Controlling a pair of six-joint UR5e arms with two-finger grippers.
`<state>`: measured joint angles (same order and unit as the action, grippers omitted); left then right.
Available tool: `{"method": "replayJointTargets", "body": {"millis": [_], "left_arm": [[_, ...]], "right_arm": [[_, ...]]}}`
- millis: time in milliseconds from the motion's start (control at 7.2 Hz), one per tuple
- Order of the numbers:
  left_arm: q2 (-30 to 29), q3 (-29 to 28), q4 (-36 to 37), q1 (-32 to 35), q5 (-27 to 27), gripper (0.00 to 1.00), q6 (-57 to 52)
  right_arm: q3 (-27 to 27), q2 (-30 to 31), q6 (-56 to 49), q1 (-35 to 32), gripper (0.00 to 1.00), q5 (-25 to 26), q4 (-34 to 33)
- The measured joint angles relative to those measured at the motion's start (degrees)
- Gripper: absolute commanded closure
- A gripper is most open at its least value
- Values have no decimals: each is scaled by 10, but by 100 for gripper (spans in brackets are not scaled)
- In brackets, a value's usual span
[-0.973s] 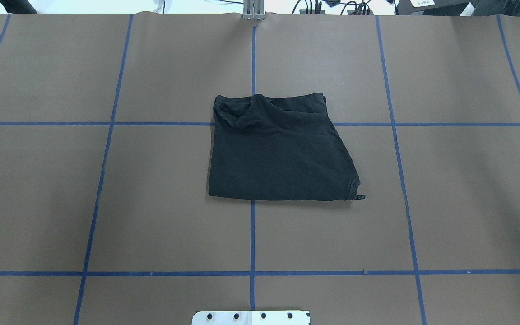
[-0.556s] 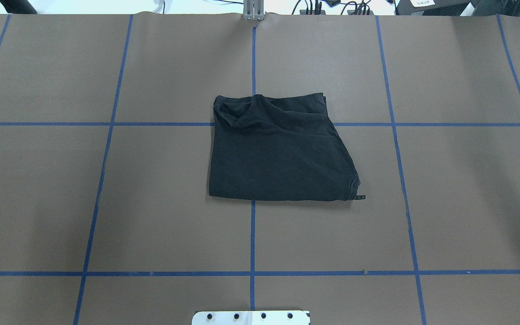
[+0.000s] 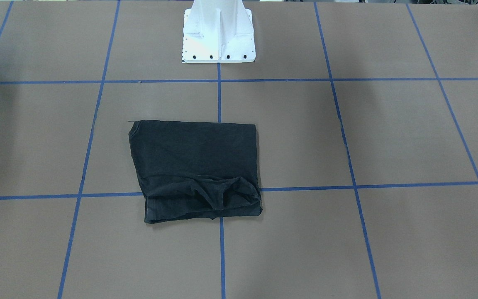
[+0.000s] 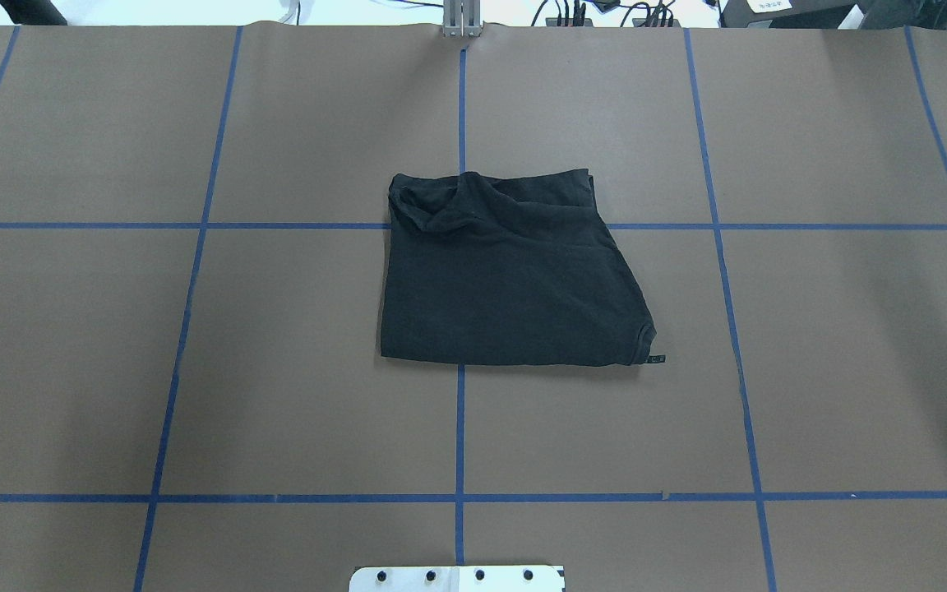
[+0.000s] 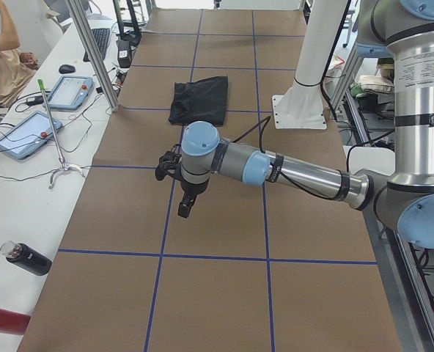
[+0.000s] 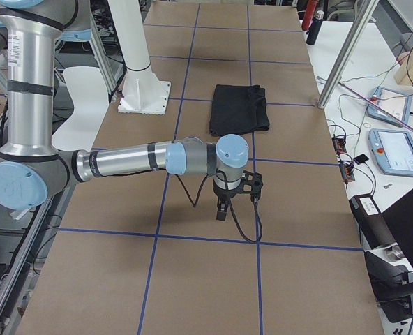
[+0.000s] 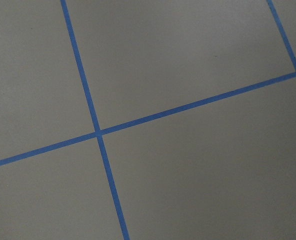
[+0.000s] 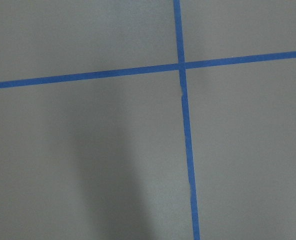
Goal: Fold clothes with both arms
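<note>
The clothes, one black T-shirt (image 4: 506,279), lie folded into a rough rectangle at the middle of the table, with a rumpled collar end on the far side; the same T-shirt (image 3: 197,166) shows plain black from the front. Neither arm appears in the overhead or front views. My left gripper (image 5: 184,205) hangs over bare table well away from the T-shirt (image 5: 200,99), and it is open. My right gripper (image 6: 222,209) hangs likewise short of the T-shirt (image 6: 239,108), also open. Both wrist views show only brown table and blue tape.
The white pedestal base (image 3: 218,37) stands at the robot's edge of the table. Blue tape lines (image 4: 460,427) grid the brown surface. A side desk holds tablets (image 5: 26,134) and a bottle (image 5: 25,257), with a person (image 5: 1,51) seated there. A metal post (image 5: 92,55) rises by the table edge.
</note>
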<state>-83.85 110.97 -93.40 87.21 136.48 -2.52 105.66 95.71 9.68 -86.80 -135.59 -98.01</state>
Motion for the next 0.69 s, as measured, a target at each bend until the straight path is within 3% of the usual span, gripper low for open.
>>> {"method": "replayJointTargets", "body": {"millis": [417, 695], "left_arm": [[-9, 0, -1, -1, 0, 0, 1], [-10, -1, -2, -2, -1, 0, 1]], "right_arm": [[-1, 1, 0, -4, 0, 4, 0], [0, 10, 5, -4, 0, 40, 0]]}}
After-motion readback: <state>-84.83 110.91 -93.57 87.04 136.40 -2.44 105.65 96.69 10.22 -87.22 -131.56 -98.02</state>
